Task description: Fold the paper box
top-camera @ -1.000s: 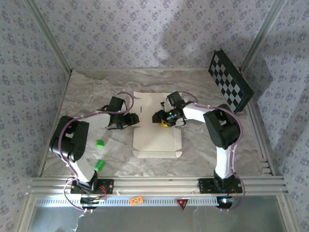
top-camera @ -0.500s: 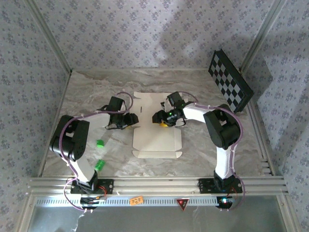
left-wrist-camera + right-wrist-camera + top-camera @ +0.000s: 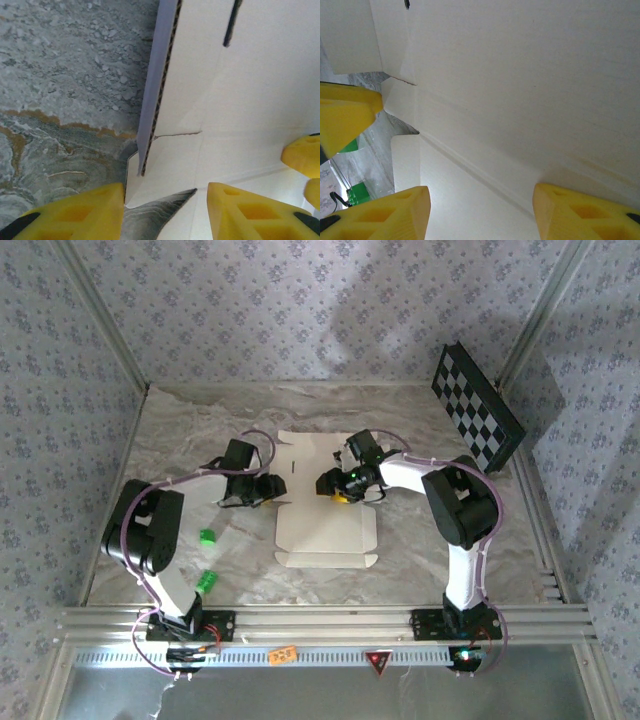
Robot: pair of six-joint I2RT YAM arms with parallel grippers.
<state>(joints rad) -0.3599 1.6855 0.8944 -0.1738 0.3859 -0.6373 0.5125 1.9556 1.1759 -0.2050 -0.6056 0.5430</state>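
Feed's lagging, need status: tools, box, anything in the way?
Left tool open at raised left flap. Right tool open over paper box. Box otherwise flat, cream side up. Two green pieces apart, left of it.

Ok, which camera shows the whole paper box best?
Top external: the paper box has its whole outline in frame. Left wrist shows a raised side flap, lavender face and edge; right wrist, its cream inner panels and creases, close up.
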